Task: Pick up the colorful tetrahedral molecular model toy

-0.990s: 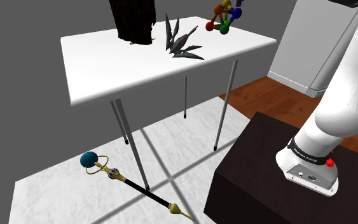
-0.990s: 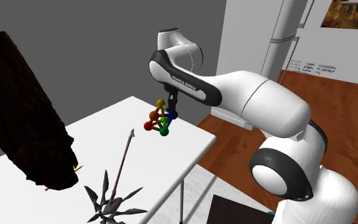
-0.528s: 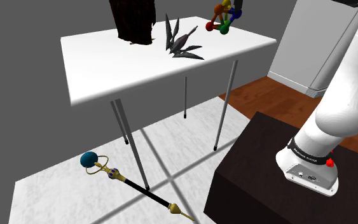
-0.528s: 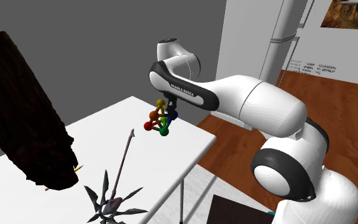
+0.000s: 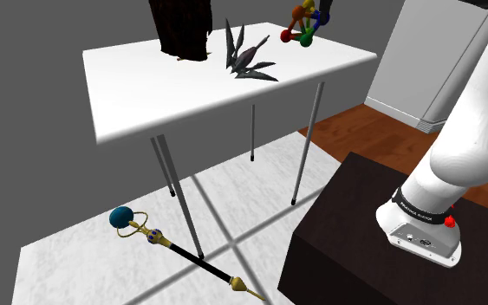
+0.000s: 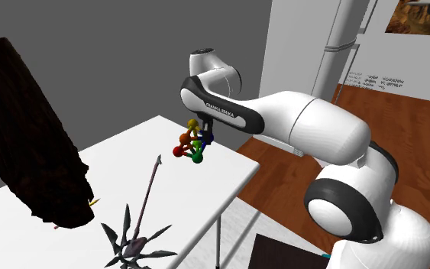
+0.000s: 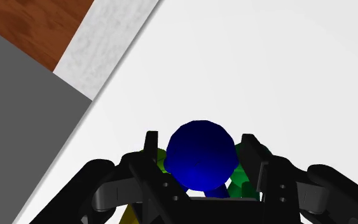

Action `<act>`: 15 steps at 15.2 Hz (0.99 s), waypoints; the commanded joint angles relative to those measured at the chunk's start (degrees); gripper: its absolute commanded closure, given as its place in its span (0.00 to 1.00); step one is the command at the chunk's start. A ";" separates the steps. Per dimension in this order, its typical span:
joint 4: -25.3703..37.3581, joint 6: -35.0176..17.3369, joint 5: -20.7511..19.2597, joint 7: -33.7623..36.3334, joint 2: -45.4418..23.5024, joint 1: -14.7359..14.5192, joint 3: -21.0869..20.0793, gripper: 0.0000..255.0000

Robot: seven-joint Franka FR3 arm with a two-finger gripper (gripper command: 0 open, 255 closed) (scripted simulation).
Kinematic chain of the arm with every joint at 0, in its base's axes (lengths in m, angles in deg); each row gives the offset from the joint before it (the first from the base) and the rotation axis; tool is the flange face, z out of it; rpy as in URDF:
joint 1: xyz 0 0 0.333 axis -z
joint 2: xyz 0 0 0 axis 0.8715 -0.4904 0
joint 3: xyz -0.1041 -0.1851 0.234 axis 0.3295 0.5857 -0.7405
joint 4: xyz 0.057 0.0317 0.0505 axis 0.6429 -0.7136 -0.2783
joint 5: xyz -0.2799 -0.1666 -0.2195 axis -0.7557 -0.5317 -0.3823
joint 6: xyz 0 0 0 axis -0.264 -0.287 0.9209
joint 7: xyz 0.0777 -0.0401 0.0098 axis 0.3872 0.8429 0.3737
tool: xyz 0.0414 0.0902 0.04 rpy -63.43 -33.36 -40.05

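**Room setting around the white rectangular table [image 5: 190, 95] on thin grey metal legs.**
Behind the table stands a plain grey wall [image 5: 25, 104]. Beneath it, a pale marbled floor panel [image 5: 77, 260], crossed by grey seams between its tiles, borders reddish-brown wood flooring [image 5: 363, 130]. Past the table on the wood-floor side rise a tall white cabinet [image 5: 419, 61], a round white column [image 6: 341, 38] and a framed landscape picture [image 6: 423, 15].

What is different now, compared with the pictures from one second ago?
The arm's wrist joint sank slightly above the molecular model toy. The toy, the white table, the spiky dark object and the sceptre did not move.
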 commanded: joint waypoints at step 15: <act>15.73 10.72 2.30 -2.02 -5.34 1.71 0.54 1.00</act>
